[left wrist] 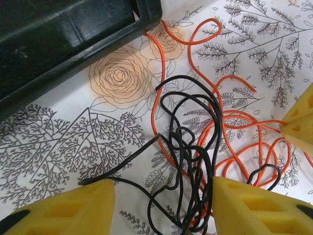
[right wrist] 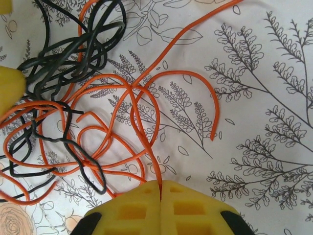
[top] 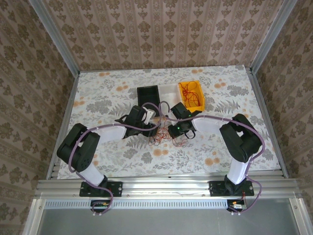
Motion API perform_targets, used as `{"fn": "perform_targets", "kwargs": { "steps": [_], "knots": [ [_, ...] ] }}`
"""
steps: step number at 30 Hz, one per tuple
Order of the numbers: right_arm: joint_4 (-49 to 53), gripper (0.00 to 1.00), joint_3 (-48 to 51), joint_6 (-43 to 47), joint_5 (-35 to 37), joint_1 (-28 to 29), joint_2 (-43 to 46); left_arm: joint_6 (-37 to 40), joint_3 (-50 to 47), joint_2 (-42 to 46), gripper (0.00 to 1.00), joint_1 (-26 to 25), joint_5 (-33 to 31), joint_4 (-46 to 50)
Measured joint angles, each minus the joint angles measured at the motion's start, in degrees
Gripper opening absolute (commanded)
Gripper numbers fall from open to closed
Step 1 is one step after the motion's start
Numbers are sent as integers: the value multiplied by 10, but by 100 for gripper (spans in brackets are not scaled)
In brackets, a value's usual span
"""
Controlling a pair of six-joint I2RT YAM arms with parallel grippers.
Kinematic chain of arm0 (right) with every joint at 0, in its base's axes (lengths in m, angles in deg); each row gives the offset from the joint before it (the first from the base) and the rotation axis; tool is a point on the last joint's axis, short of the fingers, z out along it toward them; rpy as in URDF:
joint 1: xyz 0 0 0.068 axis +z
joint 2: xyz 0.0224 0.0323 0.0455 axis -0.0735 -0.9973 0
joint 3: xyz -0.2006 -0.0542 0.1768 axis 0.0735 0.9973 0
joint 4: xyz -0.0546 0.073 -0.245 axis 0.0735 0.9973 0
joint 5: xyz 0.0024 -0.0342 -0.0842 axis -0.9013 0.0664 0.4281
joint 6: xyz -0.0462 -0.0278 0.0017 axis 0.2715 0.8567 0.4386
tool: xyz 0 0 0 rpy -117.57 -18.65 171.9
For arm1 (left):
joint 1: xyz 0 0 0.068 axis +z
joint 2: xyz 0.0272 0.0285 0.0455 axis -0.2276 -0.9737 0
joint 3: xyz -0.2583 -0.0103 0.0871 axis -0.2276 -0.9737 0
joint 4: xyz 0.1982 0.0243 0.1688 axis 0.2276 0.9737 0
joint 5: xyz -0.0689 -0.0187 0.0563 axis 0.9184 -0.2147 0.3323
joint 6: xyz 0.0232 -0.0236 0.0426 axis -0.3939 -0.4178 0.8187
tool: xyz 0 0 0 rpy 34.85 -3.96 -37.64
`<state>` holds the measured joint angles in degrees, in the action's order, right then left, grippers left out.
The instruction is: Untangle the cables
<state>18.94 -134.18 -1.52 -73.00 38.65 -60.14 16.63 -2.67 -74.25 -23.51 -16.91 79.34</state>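
Setting: floral-printed tabletop point(top: 234, 98), enclosed on three sides by damask-patterned walls point(top: 156, 34).

Item 1, cables point(top: 161, 138): loose tangle of thin orange-red and black strands, lying flat on the tabletop at its middle, between the two grippers and just in front of the bins. Black strands bunch on the left arm's side. Orange loops spread toward the right arm's side.

Item 2, left gripper point(left wrist: 164, 200): yellow fingers held moderately apart, low over the tangle. Several black strands and some orange ones run through the gap, and nothing is pinched.

Item 3, right gripper point(right wrist: 160, 196): yellow fingers pressed fully together. One orange strand of the cables runs straight into the seam between them and looks nipped there.

Item 4, bins: a row at mid-tabletop behind the tangle. Black bin point(top: 148, 95) on the left, pale clear bin point(top: 168, 90) in the middle, yellow bin point(top: 202, 98) on the right. The yellow one holds coiled orange wires point(top: 190, 94).
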Motion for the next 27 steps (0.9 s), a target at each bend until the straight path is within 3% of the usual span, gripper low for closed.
{"fn": "perform_targets", "kwargs": {
  "steps": [3, 7, 16, 27],
  "knots": [
    [-2, 1, 20, 0, 2, -2, 26, 0, 14, -19, 51, 0, 7, -2],
    [-5, 0, 46, -6, 7, -7, 70, 5, 33, -49, 41, 0, 18, -6],
    [-38, 0, 110, -70, 92, -47, 161, 13, 61, -91, 1, -4, 39, -16],
    [-16, 0, 136, -240, 325, -174, 302, -3, 51, -87, 0, -15, -8, -30]
  ]
}}
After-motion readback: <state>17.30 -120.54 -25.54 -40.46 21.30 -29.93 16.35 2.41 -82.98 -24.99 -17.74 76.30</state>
